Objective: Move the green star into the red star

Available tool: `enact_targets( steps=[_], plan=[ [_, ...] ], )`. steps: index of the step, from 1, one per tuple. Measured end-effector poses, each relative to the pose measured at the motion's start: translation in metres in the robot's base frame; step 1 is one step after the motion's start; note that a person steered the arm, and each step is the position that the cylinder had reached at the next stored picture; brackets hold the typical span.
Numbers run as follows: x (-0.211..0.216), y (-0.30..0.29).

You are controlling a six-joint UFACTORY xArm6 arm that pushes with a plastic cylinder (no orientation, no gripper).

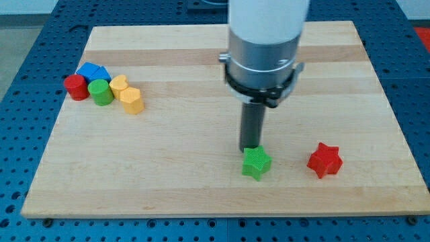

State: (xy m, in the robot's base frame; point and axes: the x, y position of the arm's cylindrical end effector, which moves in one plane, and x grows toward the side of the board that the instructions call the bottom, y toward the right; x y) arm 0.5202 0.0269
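Observation:
The green star (256, 163) lies on the wooden board (201, 181) near the view's bottom, right of centre. The red star (324, 160) lies to its right, apart from it by about one block's width. My tip (250, 148) sits at the green star's upper left edge, touching or almost touching it. The rod hangs from the large white and grey arm body above.
A cluster of blocks sits at the view's left: a red cylinder (76, 87), a blue block (93, 72), a green cylinder (101, 92), a yellow heart (119, 85) and a yellow block (133, 100). The board's bottom edge runs just below the stars.

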Motion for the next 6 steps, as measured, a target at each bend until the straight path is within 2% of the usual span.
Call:
enact_targets(
  steps=[1, 3, 5, 6],
  plan=[
    [0.000, -0.044],
    [0.045, -0.035],
    [0.046, 0.054],
    [0.047, 0.075]
  ],
)
